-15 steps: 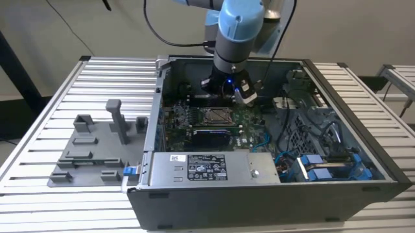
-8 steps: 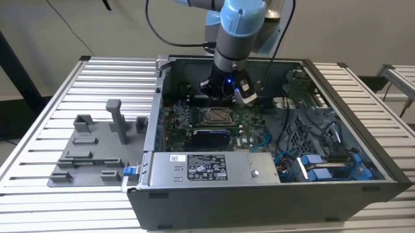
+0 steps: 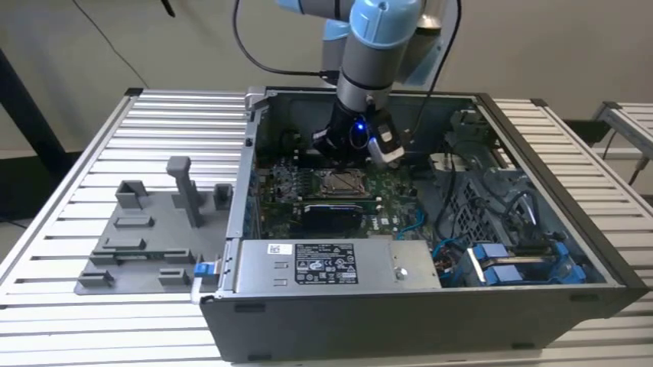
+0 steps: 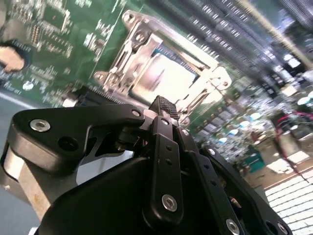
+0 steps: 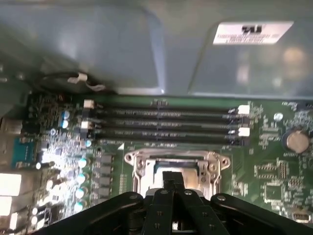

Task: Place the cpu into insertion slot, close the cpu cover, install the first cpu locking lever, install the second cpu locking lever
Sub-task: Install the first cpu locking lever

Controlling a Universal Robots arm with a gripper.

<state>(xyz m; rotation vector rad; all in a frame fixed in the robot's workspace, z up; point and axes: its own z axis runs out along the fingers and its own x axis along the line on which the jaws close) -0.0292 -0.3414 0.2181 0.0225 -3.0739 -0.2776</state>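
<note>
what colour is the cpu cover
Silver metal cpu cover, clearest in the second wrist view.

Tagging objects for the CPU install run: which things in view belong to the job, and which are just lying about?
Job:
- cpu, seated
- insertion slot
- cpu cover, down over the cpu
- tool, just above the socket

Lying about:
- grey fixture outside the case
- memory slots
- power supply
- blue drive bays

Silver cpu [image 4: 164, 78] seated under closed cpu cover [image 4: 138, 54]
</note>
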